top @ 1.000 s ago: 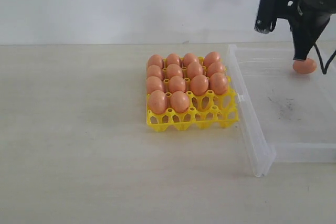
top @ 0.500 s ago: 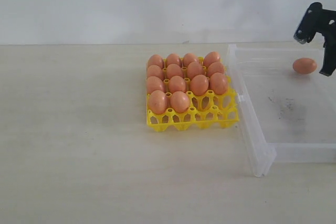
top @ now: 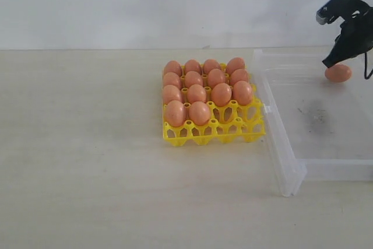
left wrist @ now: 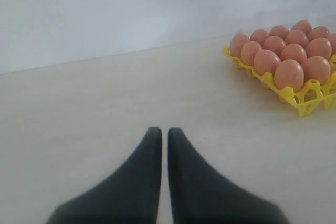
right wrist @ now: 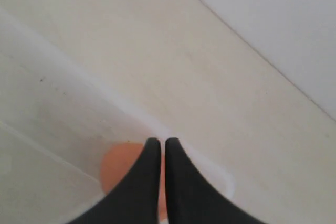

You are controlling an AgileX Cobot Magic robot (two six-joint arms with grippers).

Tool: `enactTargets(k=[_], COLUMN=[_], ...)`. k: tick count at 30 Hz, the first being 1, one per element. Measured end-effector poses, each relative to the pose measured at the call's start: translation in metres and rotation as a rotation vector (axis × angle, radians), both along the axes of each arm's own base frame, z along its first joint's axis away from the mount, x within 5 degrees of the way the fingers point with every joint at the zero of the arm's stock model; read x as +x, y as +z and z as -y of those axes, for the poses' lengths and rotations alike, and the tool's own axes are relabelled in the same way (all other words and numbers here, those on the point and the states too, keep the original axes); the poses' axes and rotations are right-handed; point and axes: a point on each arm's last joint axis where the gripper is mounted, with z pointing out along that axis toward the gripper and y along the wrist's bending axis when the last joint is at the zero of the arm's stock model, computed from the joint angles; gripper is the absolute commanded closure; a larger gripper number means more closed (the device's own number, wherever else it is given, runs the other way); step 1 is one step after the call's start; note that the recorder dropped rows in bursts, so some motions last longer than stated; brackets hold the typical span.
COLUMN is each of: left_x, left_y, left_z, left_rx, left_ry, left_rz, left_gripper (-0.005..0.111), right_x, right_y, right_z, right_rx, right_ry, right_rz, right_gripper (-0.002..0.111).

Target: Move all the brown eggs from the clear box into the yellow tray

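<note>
The right pincer (top: pixel 328 62) has swung back in from the right edge of the exterior view, where it stood half a second ago, and now leans in with its tip just above and to the left of the single egg (top: pixel 339 74). That egg has not shifted, and neither has anything else.

The right pincer's fingers are pressed together with nothing between them. In the right wrist view the egg shows just beyond the closed tips, partly hidden by them. Whether the tips touch it cannot be told.

The egg lies on the floor of the clear box (top: pixel 332 144), near its far wall and towards the right edge of the exterior view. The box sits just beside the yellow tray (top: pixel 245 126), on the tray's right, and both rest on the pale surface (top: pixel 87 155).

Fourteen brown eggs (top: pixel 196 93) stand in the tray: the three back rows are full and the front row holds two at its left. The two front right cups are bare.

The left pincer (left wrist: pixel 160 130) hangs over bare surface well away from the tray, fingers closed to a thin slit, holding nothing.
</note>
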Motion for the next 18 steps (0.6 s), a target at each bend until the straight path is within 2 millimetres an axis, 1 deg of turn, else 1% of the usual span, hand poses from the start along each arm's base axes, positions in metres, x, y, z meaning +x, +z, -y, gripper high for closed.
enactTargets(k=[2, 7, 10, 12, 13, 14, 15, 16, 18], left_x=[0.0, 0.0, 0.0, 0.0, 0.0, 0.0, 0.0, 0.0, 0.0], left_y=[0.0, 0.0, 0.0, 0.0, 0.0, 0.0, 0.0, 0.0, 0.0], left_z=[0.0, 0.0, 0.0, 0.0, 0.0, 0.0, 0.0, 0.0, 0.0], left_rx=[0.0, 0.0, 0.0, 0.0, 0.0, 0.0, 0.0, 0.0, 0.0], left_ry=[0.0, 0.0, 0.0, 0.0, 0.0, 0.0, 0.0, 0.0, 0.0], left_rz=[0.0, 0.0, 0.0, 0.0, 0.0, 0.0, 0.0, 0.0, 0.0], left_gripper=[0.103, 0.103, 0.103, 0.103, 0.103, 0.103, 0.103, 0.103, 0.103], right_x=[0.003, 0.012, 0.012, 0.007, 0.0, -0.002, -0.007, -0.008, -0.011], right_y=[-0.003, -0.021, -0.032, -0.034, -0.034, -0.033, -0.025, -0.02, 0.012], right_z=[-0.001, 0.0, 0.0, -0.002, -0.004, -0.005, -0.007, -0.007, -0.008], right_rx=[0.016, 0.041, 0.065, 0.084, 0.097, 0.105, 0.126, 0.136, 0.192], right_ry=[0.001, -0.014, -0.03, -0.018, -0.002, 0.002, -0.004, -0.015, -0.095], right_rz=[-0.011, -0.047, -0.094, -0.184, -0.273, -0.305, -0.36, -0.367, -0.32], right_gripper=[0.108, 0.108, 0.108, 0.108, 0.108, 0.108, 0.108, 0.106, 0.093])
